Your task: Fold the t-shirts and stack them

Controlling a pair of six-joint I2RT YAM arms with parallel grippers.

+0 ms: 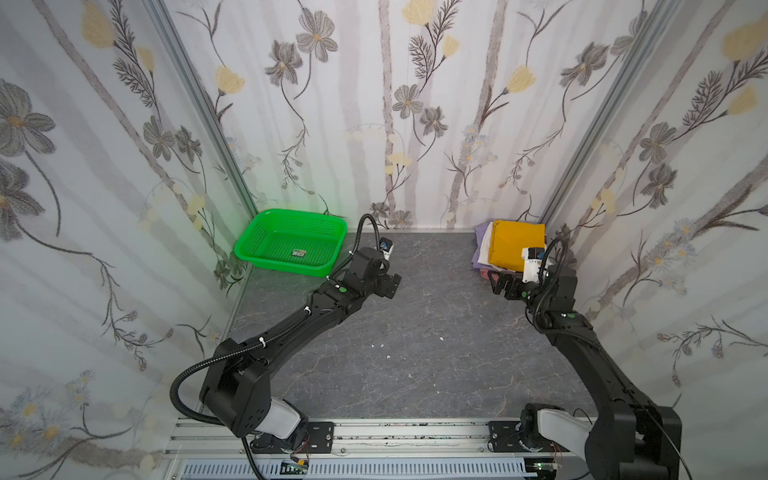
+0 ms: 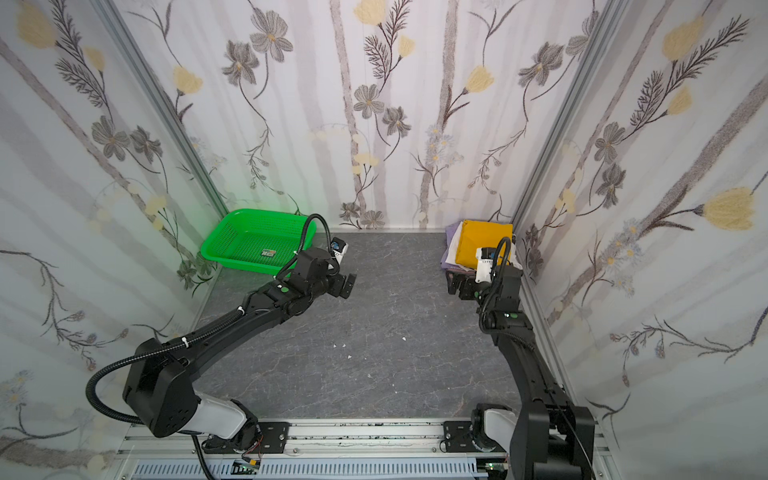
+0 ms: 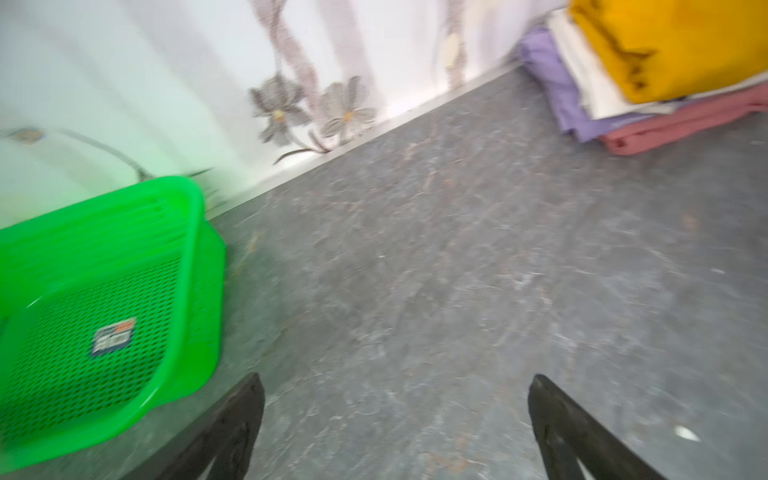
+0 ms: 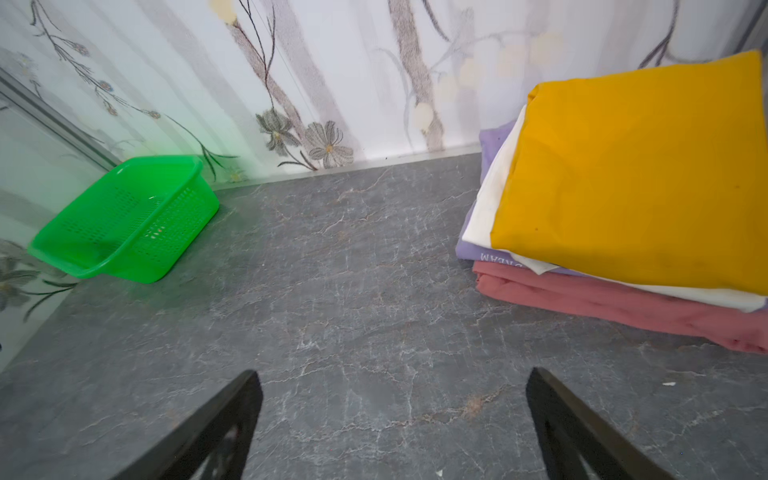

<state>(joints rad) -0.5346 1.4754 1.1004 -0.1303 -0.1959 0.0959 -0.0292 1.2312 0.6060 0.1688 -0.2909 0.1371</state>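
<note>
Several folded t-shirts lie stacked in the back right corner. The mustard-yellow t-shirt (image 1: pixel 517 243) (image 2: pixel 484 243) (image 4: pixel 636 178) is on top. Under it show the white one (image 4: pixel 494 195), the lavender one (image 4: pixel 469 249) and, at the bottom, the salmon-pink one (image 4: pixel 602 303). My right gripper (image 1: pixel 500 284) (image 4: pixel 392 370) hovers open just in front of the stack, nothing between its fingers. My left gripper (image 1: pixel 392 284) (image 3: pixel 395 378) is open and empty over the bare table, right of the basket. The stack (image 3: pixel 673 45) shows far off in the blurred left wrist view.
A bright green perforated basket (image 1: pixel 291 268) (image 2: pixel 241 266) (image 4: pixel 174 245) stands at the back left corner, holding only a small label (image 3: pixel 113 336). Flowered walls close in the grey marbled table (image 1: pixel 415 332) on three sides. Tiny white specks lie mid-table.
</note>
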